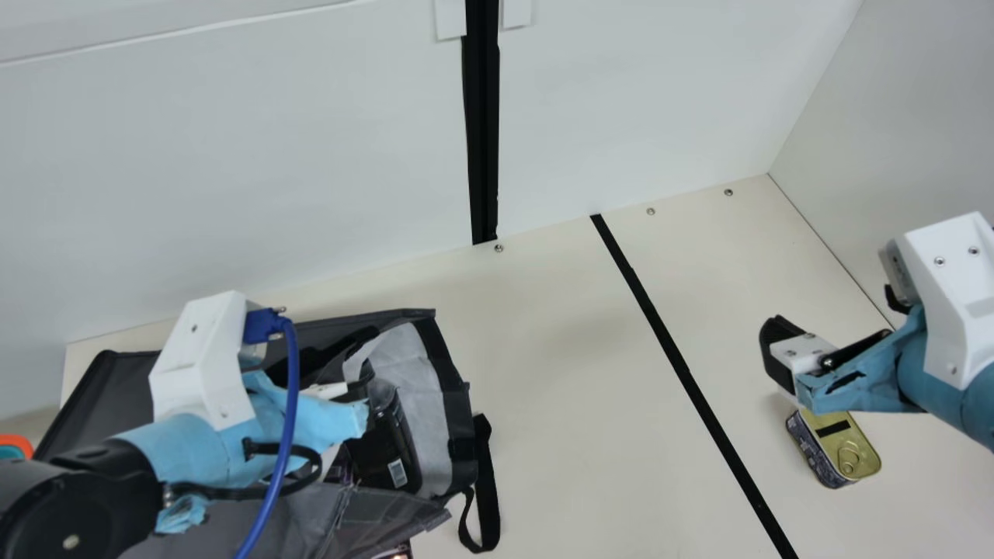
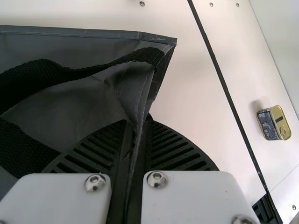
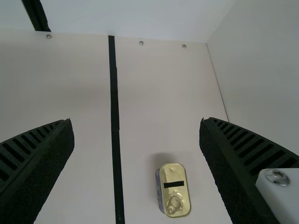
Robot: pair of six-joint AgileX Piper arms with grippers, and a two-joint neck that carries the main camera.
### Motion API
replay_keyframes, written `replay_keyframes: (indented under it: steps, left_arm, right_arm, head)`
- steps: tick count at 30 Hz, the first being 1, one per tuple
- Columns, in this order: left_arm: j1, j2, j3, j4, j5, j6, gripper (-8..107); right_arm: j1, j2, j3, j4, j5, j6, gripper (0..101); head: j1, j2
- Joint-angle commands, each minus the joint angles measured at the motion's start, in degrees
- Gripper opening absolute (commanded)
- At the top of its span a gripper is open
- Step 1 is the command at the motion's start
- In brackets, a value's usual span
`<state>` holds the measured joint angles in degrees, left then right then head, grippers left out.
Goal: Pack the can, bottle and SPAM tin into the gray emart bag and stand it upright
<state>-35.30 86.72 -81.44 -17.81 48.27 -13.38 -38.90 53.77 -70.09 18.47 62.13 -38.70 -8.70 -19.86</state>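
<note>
The gray bag (image 1: pixel 101 388) lies near left beneath the left arm (image 1: pixel 85 497); the SPAM tin (image 1: pixel 845 446) sits at right, just nearer than the right gripper (image 1: pixel 779 349).

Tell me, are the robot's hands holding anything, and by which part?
The left gripper pinches the bag by a stitched edge. The right gripper is open, holding nothing.

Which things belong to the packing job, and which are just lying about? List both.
Job:
- gray bag
- tin with pull ring, outside the bag
- dark container with barcode, inside it; can or bottle, unclear

Lying about:
- orange-and-teal item, partly seen, seemingly unrelated
</note>
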Motion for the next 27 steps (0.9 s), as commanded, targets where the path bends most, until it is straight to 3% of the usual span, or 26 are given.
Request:
replay_keyframes:
  steps: [1,17,27]
  left_arm:
    - [0.0,0.0,0.0,0.0,0.0,0.0,-8]
    - [0.0,0.0,0.0,0.0,0.0,0.0,-8]
    - [0.0,0.0,0.0,0.0,0.0,0.0,-8]
  right_arm:
    - [1.0,-0.2,-0.6,-5.0,0.3,3.8,95]
    - [12.9,-1.7,-7.9,-22.5,7.7,21.8,95]
    - [16.9,-1.9,-7.4,-27.4,7.8,29.4,95]
  head:
    - [-1.3,-0.1]
    - [-1.3,-0.1]
    - [-1.3,-0.1]
